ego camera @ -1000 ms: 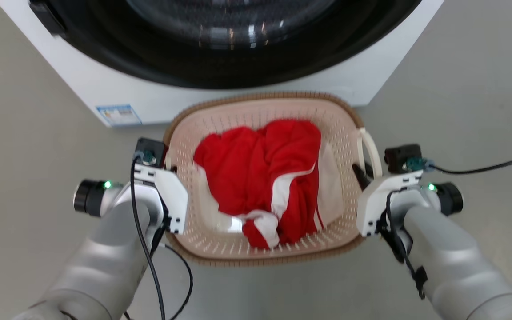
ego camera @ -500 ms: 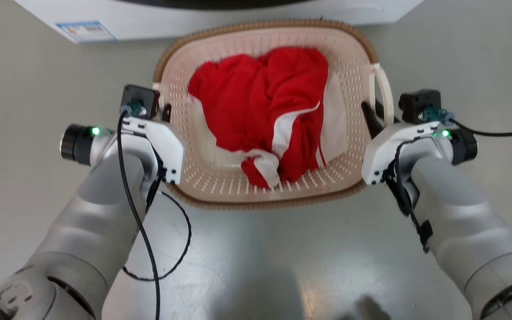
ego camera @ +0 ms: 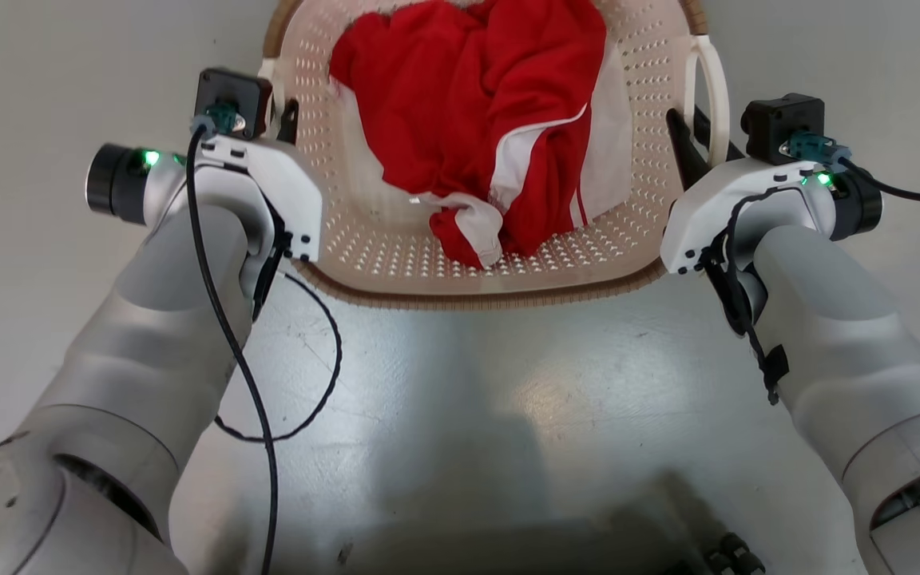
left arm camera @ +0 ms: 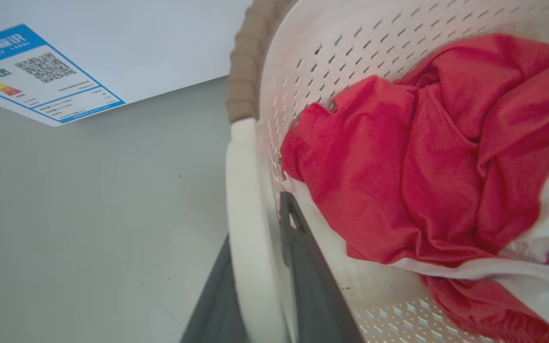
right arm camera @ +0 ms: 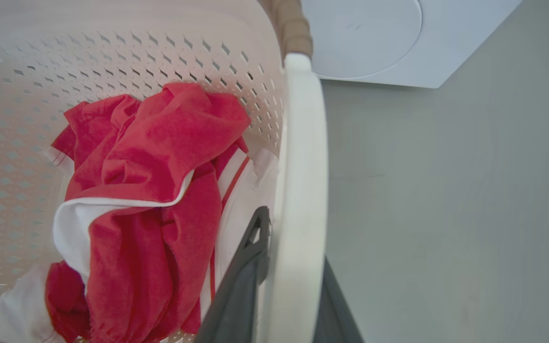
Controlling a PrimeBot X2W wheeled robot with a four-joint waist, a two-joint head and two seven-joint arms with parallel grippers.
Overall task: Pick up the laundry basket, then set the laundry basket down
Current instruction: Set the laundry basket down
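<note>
The laundry basket, cream perforated plastic with a brown rim, sits at the top of the head view between my two arms and holds a red-and-white garment. My left gripper is shut on the basket's left loop handle. The left wrist view has that white handle pinched between the dark fingers. My right gripper is shut on the right loop handle; in the right wrist view the handle runs between its fingers. The basket's far end is cut off by the top edge.
The white washing machine stands just beyond the basket, with a blue label in the left wrist view and its corner in the right wrist view. Grey floor lies on both sides. A black cable loops under my left arm.
The whole head view has shifted: the washing machine has slid off the top edge, and the basket and both grippers sit higher in the picture. Both grips on the handles are unchanged.
</note>
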